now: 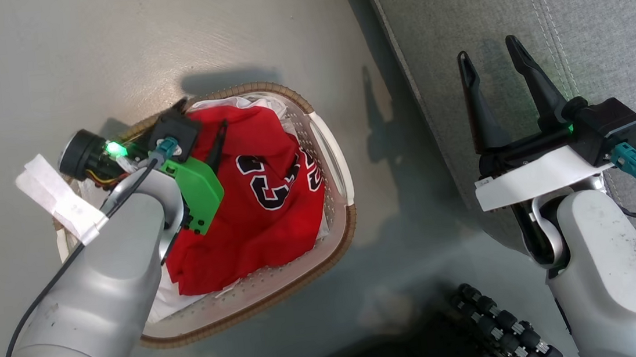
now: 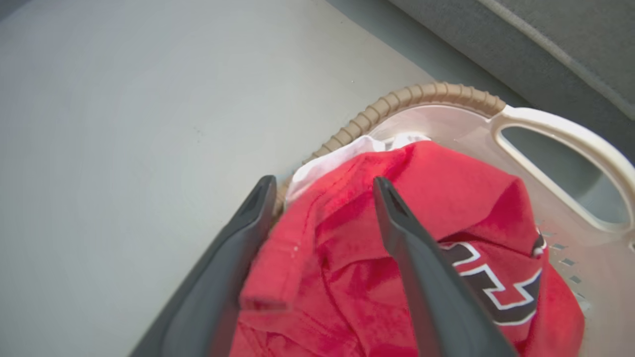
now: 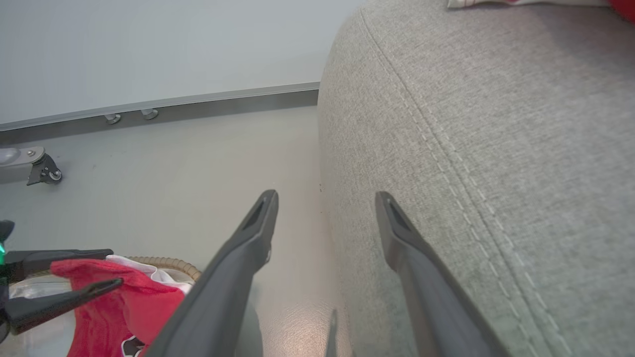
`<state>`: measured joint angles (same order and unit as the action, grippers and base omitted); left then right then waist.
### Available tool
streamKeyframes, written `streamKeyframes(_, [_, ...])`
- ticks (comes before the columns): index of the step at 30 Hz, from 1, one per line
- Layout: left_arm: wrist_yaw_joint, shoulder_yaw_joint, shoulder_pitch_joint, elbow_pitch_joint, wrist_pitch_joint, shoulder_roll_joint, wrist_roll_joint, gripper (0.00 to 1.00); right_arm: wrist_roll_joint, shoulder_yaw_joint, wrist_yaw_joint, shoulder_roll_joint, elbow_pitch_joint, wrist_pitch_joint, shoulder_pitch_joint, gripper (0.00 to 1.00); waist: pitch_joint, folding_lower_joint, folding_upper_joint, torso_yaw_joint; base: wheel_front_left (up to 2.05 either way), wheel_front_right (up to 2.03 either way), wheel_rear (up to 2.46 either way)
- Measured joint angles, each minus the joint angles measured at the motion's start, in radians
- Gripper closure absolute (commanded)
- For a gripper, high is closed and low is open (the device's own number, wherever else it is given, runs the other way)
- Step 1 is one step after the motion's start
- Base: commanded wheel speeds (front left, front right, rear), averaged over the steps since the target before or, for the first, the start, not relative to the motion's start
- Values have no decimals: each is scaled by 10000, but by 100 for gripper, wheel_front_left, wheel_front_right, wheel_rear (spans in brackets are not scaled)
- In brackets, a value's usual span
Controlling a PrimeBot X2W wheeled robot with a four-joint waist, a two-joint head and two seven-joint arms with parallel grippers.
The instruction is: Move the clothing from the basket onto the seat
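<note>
1. Left pincer (image 2: 323, 184) – reaches down into the far-left part of the basket. Its jaws are spread wide, with a raised fold of red cloth between the two fingers. The left wrist view shows cloth in the gap, but the jaws are not closed on it.
2. Clothing (image 1: 262, 207) – a crumpled red heap with black-and-white lettering that fills the basket. White cloth shows under it at the far rim and at the near-left side.
3. Basket (image 1: 335, 159) – white and perforated, with a brown woven rim. It stands on the grey floor (image 1: 165, 41), left of the seat, with a strip of floor between them.
4. Right pincer (image 1: 488, 50) – held over the left edge of the seat, well apart from the basket. Its fingers point away from the robot. The jaws are wide open and grip nothing.
5. Seat (image 1: 581, 7) – grey woven fabric with a stitched seam, on the right of the scene. In the right wrist view a bit of white and red cloth lies at its far end, too cropped to tell more.
</note>
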<state>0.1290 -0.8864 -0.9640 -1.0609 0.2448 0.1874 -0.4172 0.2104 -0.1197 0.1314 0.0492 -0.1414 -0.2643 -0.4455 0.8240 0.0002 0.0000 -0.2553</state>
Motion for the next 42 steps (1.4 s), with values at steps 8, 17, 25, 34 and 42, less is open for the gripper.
streamKeyframes(8, [0,-326,9,-357,44,117,-42,7,0,-38,0,0,-31,0,-2,0,17,-1,0,-25,0,0,0])
streamKeyframes(17, [0,-466,-160,-694,119,100,-42,18,36,-52,0,0,-50,0,-5,0,-14,-1,0,-105,0,0,0])
streamKeyframes(25, [-17,-514,-3,-412,161,161,-31,43,102,-40,0,0,-84,0,-4,0,-114,-1,0,-91,0,0,0])
streamKeyframes(34, [-56,-608,376,-105,174,337,44,100,109,-40,0,0,-132,0,-4,0,-255,-1,0,-56,0,0,0])
streamKeyframes(42, [-121,-533,738,802,174,510,75,100,77,71,0,0,-309,0,67,0,-615,-1,0,8,0,0,0])
